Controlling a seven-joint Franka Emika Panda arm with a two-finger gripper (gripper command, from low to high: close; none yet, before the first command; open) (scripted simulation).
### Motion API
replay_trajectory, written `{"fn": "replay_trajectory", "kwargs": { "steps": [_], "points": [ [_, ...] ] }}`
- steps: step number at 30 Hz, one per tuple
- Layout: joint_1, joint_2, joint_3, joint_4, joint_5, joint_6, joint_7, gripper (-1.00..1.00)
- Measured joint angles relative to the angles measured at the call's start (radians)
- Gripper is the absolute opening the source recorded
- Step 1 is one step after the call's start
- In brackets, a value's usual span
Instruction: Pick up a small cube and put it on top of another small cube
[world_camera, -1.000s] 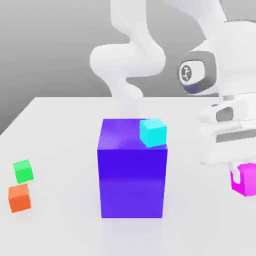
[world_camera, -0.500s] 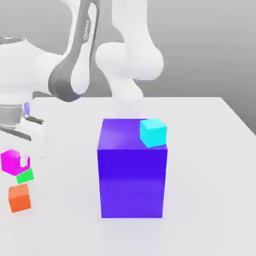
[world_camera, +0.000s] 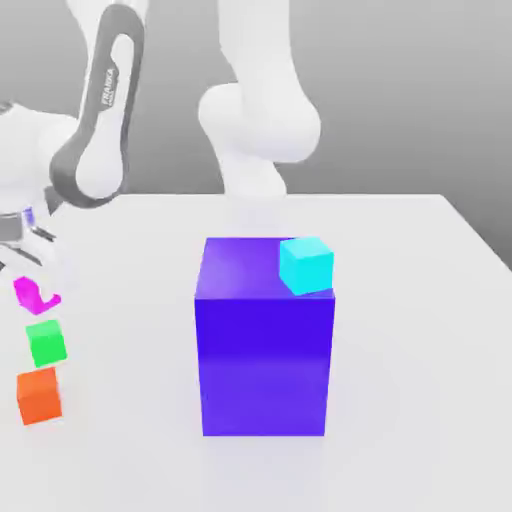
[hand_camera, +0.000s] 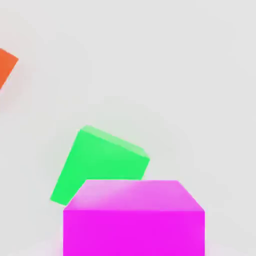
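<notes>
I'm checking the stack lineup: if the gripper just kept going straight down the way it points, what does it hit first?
Most likely the green cube, met by the magenta cube held in the gripper. The hand view shows them only partly overlapping, so alignment looks incomplete.

The magenta cube (hand_camera: 134, 217), the green cube (world_camera: 46, 342), the orange cube (world_camera: 39, 395) and the cyan cube (world_camera: 306, 265) all look like smooth, flat-coloured plastic with a matt finish and no texture or markings. The big purple-blue block (world_camera: 265, 350) is just as smooth but slightly glossier, its top face catching a pale sheen. The bench (world_camera: 420, 380) is a plain, smooth, matt white surface, and the arm (world_camera: 255, 110) has smooth white shells with a soft satin shine and a grey band.
</notes>
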Motion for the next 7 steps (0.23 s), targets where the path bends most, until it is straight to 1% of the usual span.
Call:
{"fn": "replay_trajectory", "kwargs": {
  "steps": [3,7],
  "points": [
    [-0.001,0.031,0.0,0.002,-0.007,0.02,0.005,-1.0],
    [-0.005,0.066,0.008,0.003,0.009,0.051,-0.006,-1.0]
  ]
}}
